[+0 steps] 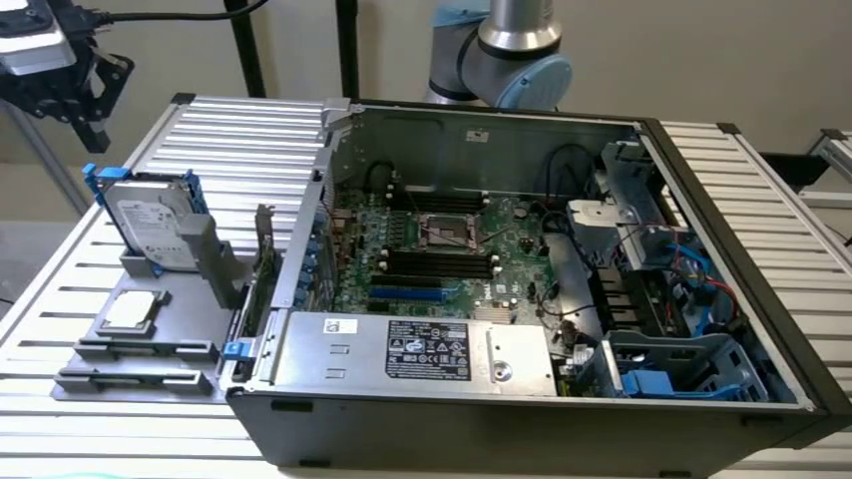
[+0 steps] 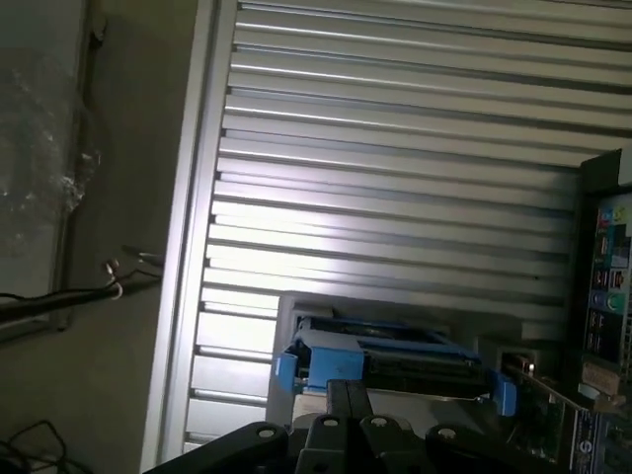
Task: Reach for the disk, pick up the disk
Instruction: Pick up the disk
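Observation:
The disk (image 1: 151, 222) is a silver hard drive with a white label in a blue bracket. It stands upright on its edge in a grey holder (image 1: 200, 264), at the exterior view's left, beside the computer case. My gripper (image 1: 94, 135) hangs in the air above and behind the disk, well clear of it. In the wrist view the disk (image 2: 395, 357) shows edge-on just beyond my gripper (image 2: 347, 397), whose dark fingers (image 2: 337, 400) sit pressed together, shut with nothing between them.
An open computer case (image 1: 533, 269) takes up the middle of the slatted aluminium table (image 1: 239, 130). A small square processor chip (image 1: 134, 311) lies on a grey tray (image 1: 140, 351) in front of the disk. Blue drive cages (image 1: 672, 374) sit inside the case. The arm's base (image 1: 513, 50) rises behind the case.

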You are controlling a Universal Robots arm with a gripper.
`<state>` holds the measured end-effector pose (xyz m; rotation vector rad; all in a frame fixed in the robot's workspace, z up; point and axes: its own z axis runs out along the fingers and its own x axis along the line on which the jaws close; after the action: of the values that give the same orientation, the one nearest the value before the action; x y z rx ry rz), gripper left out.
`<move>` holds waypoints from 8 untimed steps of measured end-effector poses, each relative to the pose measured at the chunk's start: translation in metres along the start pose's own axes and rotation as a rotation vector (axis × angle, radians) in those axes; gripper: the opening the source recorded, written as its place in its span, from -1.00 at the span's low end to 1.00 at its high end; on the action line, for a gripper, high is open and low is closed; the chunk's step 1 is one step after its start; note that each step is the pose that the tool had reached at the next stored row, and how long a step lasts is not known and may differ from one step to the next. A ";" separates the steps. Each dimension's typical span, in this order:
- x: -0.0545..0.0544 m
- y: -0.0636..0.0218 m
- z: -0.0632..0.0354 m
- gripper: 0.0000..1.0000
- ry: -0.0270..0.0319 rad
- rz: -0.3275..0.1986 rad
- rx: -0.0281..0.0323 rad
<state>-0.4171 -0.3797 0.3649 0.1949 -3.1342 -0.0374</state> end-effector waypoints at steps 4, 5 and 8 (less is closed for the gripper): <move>0.000 0.0000 0.0000 -0.79 0.0018 -0.074 0.0000; 0.000 0.0000 0.0000 -0.79 0.0022 -0.092 -0.0001; 0.000 0.0000 0.0000 -0.79 0.0035 -0.145 -0.0001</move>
<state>-0.4171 -0.3797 0.3649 0.4219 -3.1101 -0.0371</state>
